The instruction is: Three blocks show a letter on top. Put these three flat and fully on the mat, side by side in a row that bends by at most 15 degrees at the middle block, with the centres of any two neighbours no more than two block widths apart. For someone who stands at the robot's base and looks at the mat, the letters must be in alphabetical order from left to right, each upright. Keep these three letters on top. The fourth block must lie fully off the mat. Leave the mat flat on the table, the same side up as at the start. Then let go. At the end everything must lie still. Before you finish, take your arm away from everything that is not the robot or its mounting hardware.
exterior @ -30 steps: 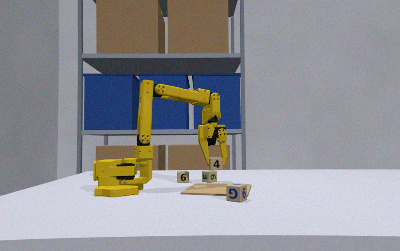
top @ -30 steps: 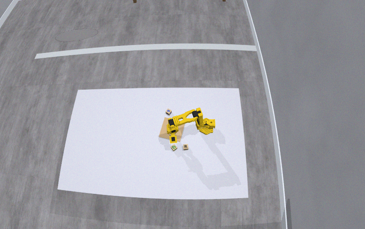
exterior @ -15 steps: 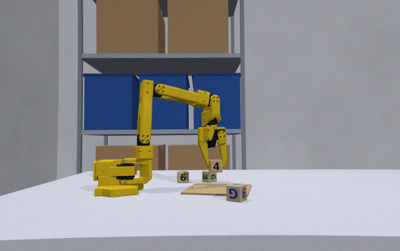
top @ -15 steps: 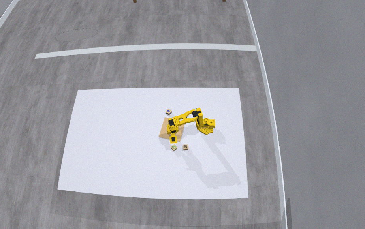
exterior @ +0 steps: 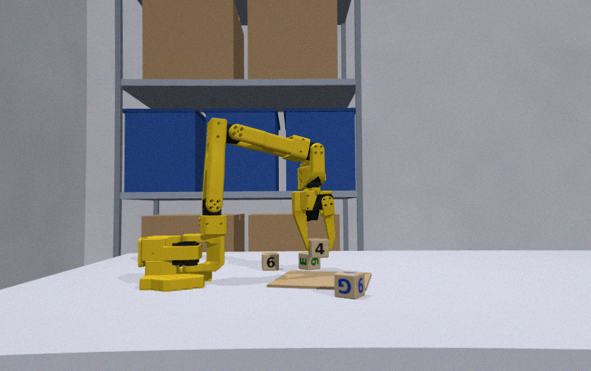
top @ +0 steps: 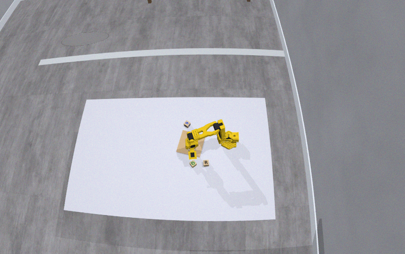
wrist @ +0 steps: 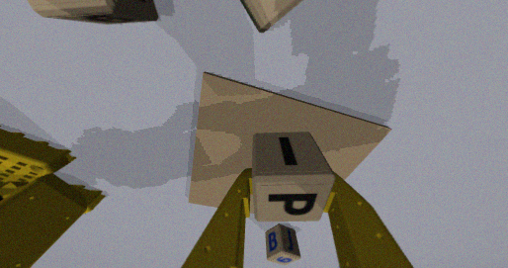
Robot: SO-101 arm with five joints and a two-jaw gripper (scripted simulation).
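Note:
My gripper [exterior: 320, 246] [wrist: 290, 198] is shut on a wooden block [exterior: 318, 252] [wrist: 296, 166] with black marks. It holds the block in the air above the mat [top: 181, 145] [exterior: 289, 279] [wrist: 224, 95]. The wrist view shows a P and a bar-like mark on it; the exterior view shows a 4. The R block [top: 206, 162] [exterior: 269, 261] [wrist: 79, 1] lies off the mat. Beside it a block with a round green letter on top [top: 193, 163] [exterior: 309, 260] [wrist: 272, 6] lies turned, also off the mat. The blue-marked block [top: 186, 124] [exterior: 348, 284] [wrist: 283, 244] lies off the mat's other side, a digit on top.
The arm's base [top: 229, 140] [exterior: 171, 267] stands on the white table [top: 119, 157] [exterior: 104, 322], on the right in the top view. The arm reaches over the mat and hides part of it there. A shelf with boxes stands in the background of the exterior view.

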